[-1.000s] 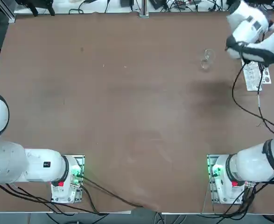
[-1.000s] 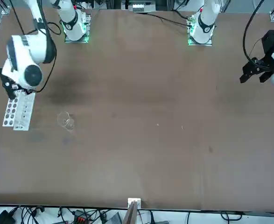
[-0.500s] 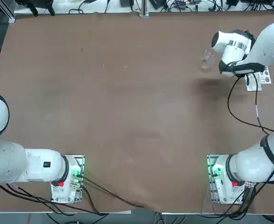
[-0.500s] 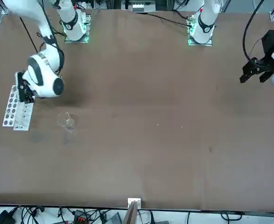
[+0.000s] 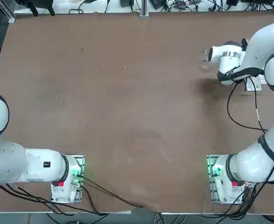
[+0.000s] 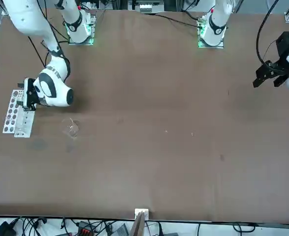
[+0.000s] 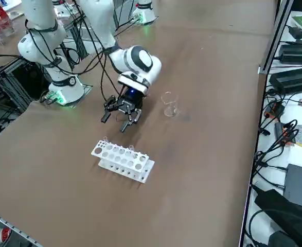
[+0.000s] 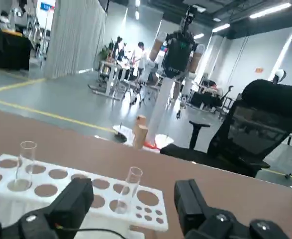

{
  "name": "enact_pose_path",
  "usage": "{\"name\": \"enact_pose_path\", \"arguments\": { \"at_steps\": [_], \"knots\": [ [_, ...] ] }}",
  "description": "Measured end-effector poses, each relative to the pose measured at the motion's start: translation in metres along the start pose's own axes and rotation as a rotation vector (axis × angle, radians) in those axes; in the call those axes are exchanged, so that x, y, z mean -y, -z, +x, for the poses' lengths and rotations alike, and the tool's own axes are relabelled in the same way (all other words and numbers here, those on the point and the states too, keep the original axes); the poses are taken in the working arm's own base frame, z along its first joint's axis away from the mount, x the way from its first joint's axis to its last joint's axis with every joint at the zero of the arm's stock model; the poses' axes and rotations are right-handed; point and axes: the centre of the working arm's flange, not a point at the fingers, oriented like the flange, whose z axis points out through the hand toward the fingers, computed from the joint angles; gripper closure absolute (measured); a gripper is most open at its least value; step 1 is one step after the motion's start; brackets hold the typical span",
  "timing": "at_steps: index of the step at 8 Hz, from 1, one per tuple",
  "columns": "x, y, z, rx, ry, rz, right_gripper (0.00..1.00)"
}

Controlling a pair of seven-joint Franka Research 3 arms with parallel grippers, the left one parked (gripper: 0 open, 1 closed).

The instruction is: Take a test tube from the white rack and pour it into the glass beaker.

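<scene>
The white rack [image 7: 122, 160] lies near the table's right edge, at the left in the front view [image 6: 17, 115], and half hidden under my wrist from above [image 5: 254, 85]. Two clear test tubes stand upright in it, one at an end hole [image 8: 25, 164], one in the middle [image 8: 131, 188]. My right gripper [image 7: 116, 121] hangs low over the table between rack and glass beaker [image 7: 169, 104], turned level so its open fingers [image 8: 76, 199] face the rack's long side. Nothing is between them. The beaker [image 5: 205, 60] stands just behind the wrist, apart from it.
A black cable [image 5: 235, 112] loops from my right wrist across the table toward the base [image 5: 223, 175]. Beyond the rack the table's edge [image 7: 48, 226] is close. An office chair [image 8: 257, 124] and people stand in the room behind.
My right wrist has come down from above the rack and swung toward the beaker side. The gripper has tipped from slanting down to lying level, facing the rack. Fingers stayed open.
</scene>
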Motion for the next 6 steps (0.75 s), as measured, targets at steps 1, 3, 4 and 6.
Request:
{"name": "enact_pose_path", "arguments": {
  "at_steps": [1, 3, 4, 6],
  "knots": [
    [0.001, -0.006, -0.006, -0.017, -0.036, 0.004, 0.00],
    [0.002, -0.017, -0.006, -0.030, -0.099, -0.001, 0.01],
    [0.002, -0.023, -0.006, -0.032, -0.121, -0.006, 0.01],
    [0.002, -0.034, -0.015, -0.050, -0.146, 0.000, 0.01]
  ]
}}
